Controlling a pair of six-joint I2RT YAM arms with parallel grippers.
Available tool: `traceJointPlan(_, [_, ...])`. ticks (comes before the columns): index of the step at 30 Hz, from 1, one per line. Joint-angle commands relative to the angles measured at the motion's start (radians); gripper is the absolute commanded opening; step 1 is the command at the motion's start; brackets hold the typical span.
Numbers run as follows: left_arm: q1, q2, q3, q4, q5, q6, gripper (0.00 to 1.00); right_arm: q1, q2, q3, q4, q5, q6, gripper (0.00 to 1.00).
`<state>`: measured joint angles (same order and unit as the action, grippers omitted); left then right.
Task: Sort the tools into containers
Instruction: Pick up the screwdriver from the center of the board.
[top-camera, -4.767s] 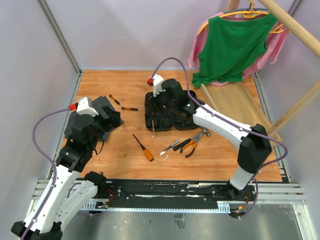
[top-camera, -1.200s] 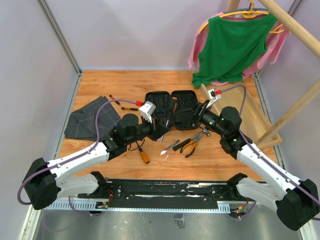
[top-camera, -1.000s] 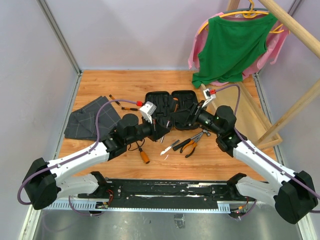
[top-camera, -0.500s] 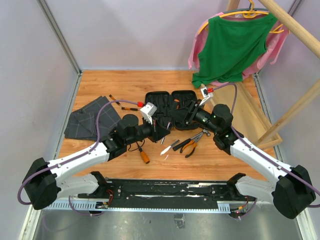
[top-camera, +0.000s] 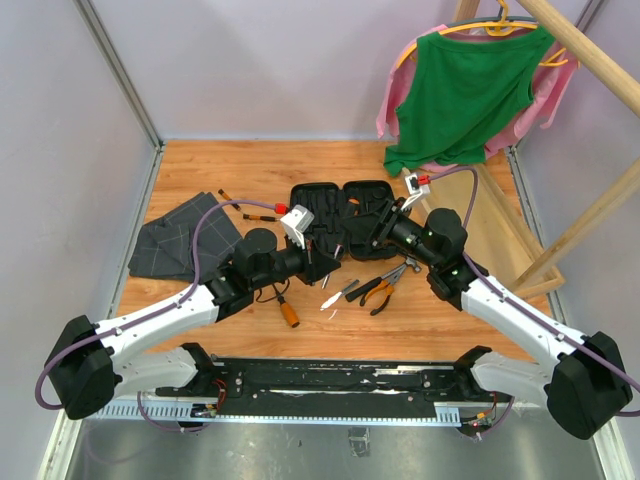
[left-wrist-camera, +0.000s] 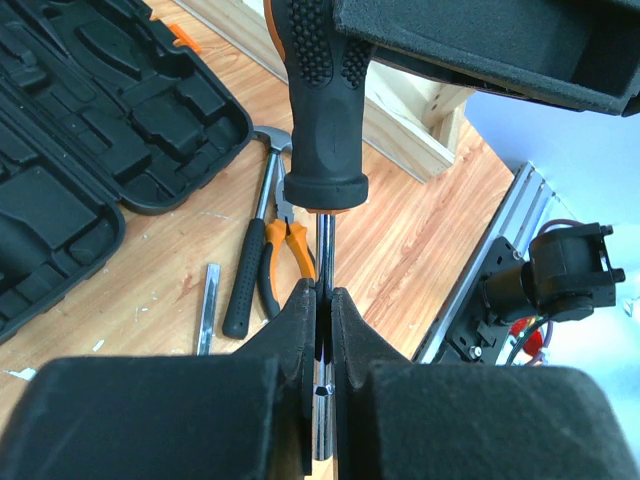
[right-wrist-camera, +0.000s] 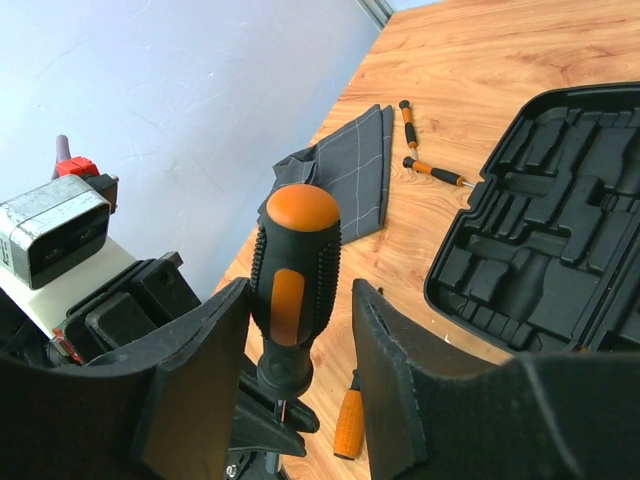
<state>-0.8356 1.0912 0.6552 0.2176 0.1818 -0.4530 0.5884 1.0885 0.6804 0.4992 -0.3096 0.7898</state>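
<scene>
- Steel shaft of the screwdriver (left-wrist-camera: 320, 120) is pinched by the left gripper (left-wrist-camera: 320, 312), aloft near the tool case (top-camera: 355, 200).
- Its handle is flanked by the right gripper (right-wrist-camera: 300, 292), apparently not yet clamped.
- Handover in hand: right clamp needed before left release.

Lighting was bright, even and diffuse, shadows soft, all 3 views sharp except slightly soft close-up fingers (left-wrist-camera: 170, 410) in both wrist views.

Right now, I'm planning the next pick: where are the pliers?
In the top view the pliers lie on the table right of centre, beside the hammer, on the near side of the open tool case.
</scene>
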Motion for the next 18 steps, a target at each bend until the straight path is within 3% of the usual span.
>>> traceJointPlan(1, [-0.007, -0.007, 0.001, 0.070, 0.015, 0.002, 0.00, 0.011, -0.023, 0.026, 0.004, 0.026, -0.007, 0.44])
traceJointPlan(9, [-0.007, -0.010, -0.009, 0.071, 0.022, 0.002, 0.01, 0.011, -0.016, 0.021, 0.012, 0.023, -0.003, 0.28])
traceJointPlan(14, [-0.007, -0.011, -0.015, 0.070, 0.018, -0.004, 0.34, 0.011, -0.017, 0.024, 0.006, 0.018, -0.007, 0.20])
traceJointPlan(18, [-0.007, -0.015, -0.019, 0.071, 0.015, 0.000, 0.47, 0.010, -0.023, 0.025, -0.017, 0.030, -0.026, 0.16])
